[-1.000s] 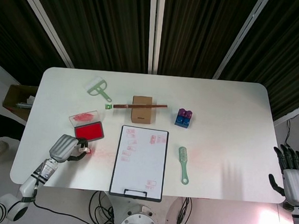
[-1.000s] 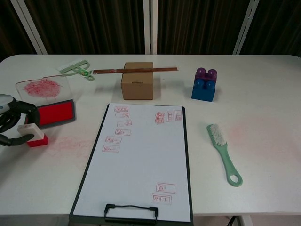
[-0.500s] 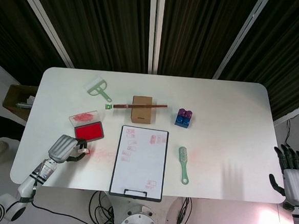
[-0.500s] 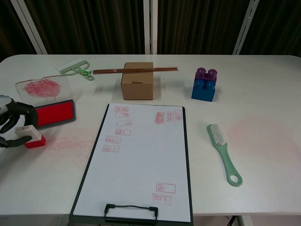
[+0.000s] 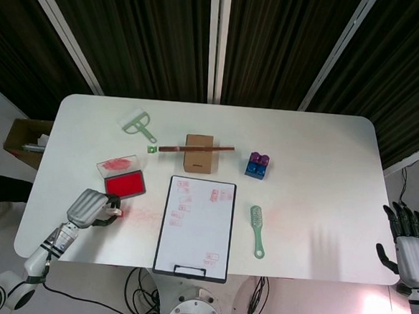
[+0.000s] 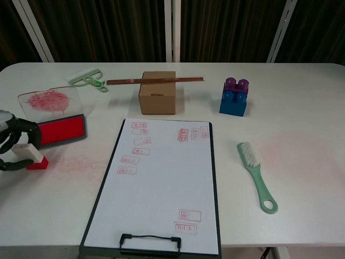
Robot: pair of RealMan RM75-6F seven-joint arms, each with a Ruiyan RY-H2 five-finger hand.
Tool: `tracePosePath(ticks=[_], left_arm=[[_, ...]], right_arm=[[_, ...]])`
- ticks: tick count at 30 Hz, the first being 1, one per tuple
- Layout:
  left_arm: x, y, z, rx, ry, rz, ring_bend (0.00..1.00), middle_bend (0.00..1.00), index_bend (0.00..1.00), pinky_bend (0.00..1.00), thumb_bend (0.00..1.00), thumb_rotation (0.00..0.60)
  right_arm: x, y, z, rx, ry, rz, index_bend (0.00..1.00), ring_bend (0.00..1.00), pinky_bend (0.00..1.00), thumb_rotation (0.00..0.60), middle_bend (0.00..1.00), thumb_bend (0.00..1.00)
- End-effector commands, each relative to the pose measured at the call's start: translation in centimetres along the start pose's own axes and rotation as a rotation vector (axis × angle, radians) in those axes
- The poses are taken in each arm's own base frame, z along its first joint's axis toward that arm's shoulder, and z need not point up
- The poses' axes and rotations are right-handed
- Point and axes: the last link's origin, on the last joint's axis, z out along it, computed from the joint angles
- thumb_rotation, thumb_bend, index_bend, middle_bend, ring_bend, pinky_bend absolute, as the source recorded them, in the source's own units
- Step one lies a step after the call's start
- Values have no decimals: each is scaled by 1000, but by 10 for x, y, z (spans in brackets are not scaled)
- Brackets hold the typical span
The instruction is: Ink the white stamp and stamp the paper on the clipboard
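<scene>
The white stamp [image 6: 30, 154] with a red base stands on the table just in front of the red ink pad [image 6: 62, 130]. My left hand [image 6: 13, 143] wraps its fingers around it at the table's left edge; in the head view the left hand [image 5: 91, 207] covers most of the stamp [image 5: 116, 209]. The clipboard [image 6: 102, 192] lies in the middle front, and its paper [image 6: 161, 178] carries several red stamp marks. My right hand [image 5: 407, 240] hangs off the table's right edge, fingers apart and holding nothing.
The ink pad's clear lid [image 6: 49, 101], smeared red, lies behind the pad. A cardboard box [image 6: 157, 92] with a brown stick [image 6: 156, 81] across it, a blue and purple block [image 6: 234, 97], a green brush [image 6: 255, 174] and a green scraper [image 6: 87, 79] stand around the clipboard.
My left hand has drawn the stamp a little to the left along the table, away from the clipboard. The right hand has not moved.
</scene>
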Motion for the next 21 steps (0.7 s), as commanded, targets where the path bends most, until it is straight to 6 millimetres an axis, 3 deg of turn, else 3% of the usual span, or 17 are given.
tracePosePath(ticks=[1, 13, 17, 21], left_arm=[[0, 0, 0, 0, 0, -1, 714, 522, 485, 823, 260, 600], [9, -4, -4, 5, 30, 19, 674, 473, 437, 800, 238, 600], [35, -13, -16, 27, 100, 40, 595, 440, 429, 785, 231, 600], [80, -27, -50, 79, 149, 17, 524, 409, 433, 724, 207, 600]], right_arm=[[0, 0, 0, 0, 1, -1, 0, 0, 0, 600, 0, 296], [1, 1, -1, -4, 3, -1, 0, 0, 0, 600, 0, 296], [3, 3, -2, -10, 8, 0, 0, 0, 0, 600, 0, 296], [7, 10, -3, -25, 18, -14, 0, 0, 0, 600, 0, 296]])
